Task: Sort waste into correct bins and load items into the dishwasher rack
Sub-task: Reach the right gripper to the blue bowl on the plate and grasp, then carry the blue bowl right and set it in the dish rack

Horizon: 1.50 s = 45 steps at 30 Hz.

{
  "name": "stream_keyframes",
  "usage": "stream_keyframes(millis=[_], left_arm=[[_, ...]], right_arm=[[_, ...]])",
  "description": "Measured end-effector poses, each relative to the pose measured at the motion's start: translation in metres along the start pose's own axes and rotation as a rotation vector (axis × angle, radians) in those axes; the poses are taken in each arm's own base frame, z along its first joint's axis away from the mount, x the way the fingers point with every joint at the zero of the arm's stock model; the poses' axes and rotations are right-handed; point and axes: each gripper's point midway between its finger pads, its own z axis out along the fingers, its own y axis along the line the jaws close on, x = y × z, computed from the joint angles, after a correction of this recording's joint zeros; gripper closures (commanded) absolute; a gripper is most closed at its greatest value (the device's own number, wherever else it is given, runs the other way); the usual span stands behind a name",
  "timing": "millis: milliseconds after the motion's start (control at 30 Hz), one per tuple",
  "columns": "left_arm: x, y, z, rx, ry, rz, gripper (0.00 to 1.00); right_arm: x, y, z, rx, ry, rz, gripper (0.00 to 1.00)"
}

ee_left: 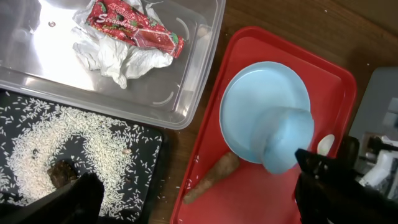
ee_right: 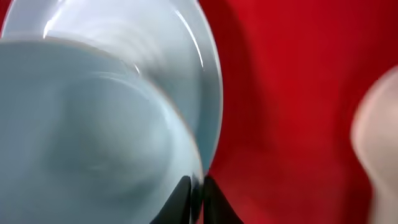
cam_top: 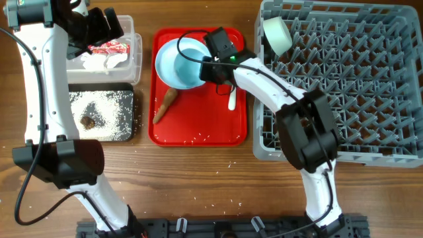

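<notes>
My right gripper (cam_top: 213,64) is shut on the rim of the light teal bowl (cam_top: 190,55), which is tilted over the pale-blue plate (cam_top: 166,71) on the red tray. In the right wrist view its fingers (ee_right: 196,190) pinch the bowl (ee_right: 93,137) edge, with the plate (ee_right: 155,37) behind. The brown root stick (cam_top: 165,104) and the white spoon (cam_top: 232,99) lie on the tray. A white bowl (cam_top: 276,34) stands in the grey rack (cam_top: 344,86). My left gripper (cam_top: 99,26) is open and empty above the clear tub (cam_top: 135,49). The yellow cup is out of view.
The clear tub holds the red-and-white wrapper (ee_left: 134,25) and white tissue (ee_left: 121,59). The black tray (cam_top: 129,132) holds rice (ee_left: 93,143) and a brown lump (cam_top: 87,121). The red tray (cam_top: 198,125) carries a few rice grains. Loose grains lie on the wooden table near the front.
</notes>
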Motion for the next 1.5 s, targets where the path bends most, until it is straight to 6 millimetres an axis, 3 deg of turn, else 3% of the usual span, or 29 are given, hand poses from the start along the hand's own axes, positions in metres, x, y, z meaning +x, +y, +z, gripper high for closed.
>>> stream_keyframes(millis=[133,233,267,333,367,433,567,700,833,933,1167,1500], left_arm=[[0.000,0.000,0.000,0.000,0.000,0.000,0.00],[0.000,0.000,0.000,0.000,0.000,0.000,0.00],[0.000,0.000,0.000,0.000,0.000,0.000,0.00],[0.000,0.000,0.000,0.000,0.000,0.000,0.00],[0.000,0.000,0.000,0.000,0.000,0.000,0.00],[0.000,0.000,0.000,0.000,0.000,0.000,0.00],[0.000,0.000,0.000,0.000,0.000,0.000,0.00],[0.000,0.000,0.000,0.000,0.000,0.000,0.00],[0.000,0.000,0.000,0.000,0.000,0.000,0.00],[0.000,0.000,0.000,0.000,0.000,0.000,0.00],[0.000,0.000,0.000,0.000,0.000,0.000,0.00],[0.000,0.000,0.000,0.000,0.000,0.000,0.00]], right_arm=[[-0.001,0.000,-0.027,0.004,0.007,-0.085,0.86],[-0.006,0.011,-0.053,-0.034,-0.013,-0.163,0.94],[-0.008,0.014,-0.061,-0.045,-0.026,-0.179,0.88],[-0.011,0.018,-0.074,-0.058,-0.042,-0.197,0.54],[-0.013,0.019,-0.077,-0.058,-0.051,-0.192,0.46],[-0.015,0.016,-0.077,-0.041,-0.062,-0.177,0.44],[-0.025,0.011,-0.071,-0.009,-0.105,-0.132,0.51],[-0.017,0.000,-0.028,0.022,-0.068,-0.105,0.64],[-0.014,-0.003,-0.006,0.018,-0.057,-0.093,0.75],[-0.016,0.001,-0.006,0.000,-0.064,-0.084,0.86],[-0.011,0.000,0.005,-0.008,-0.041,-0.022,0.96],[-0.002,-0.001,0.005,-0.005,0.006,0.009,0.96]])
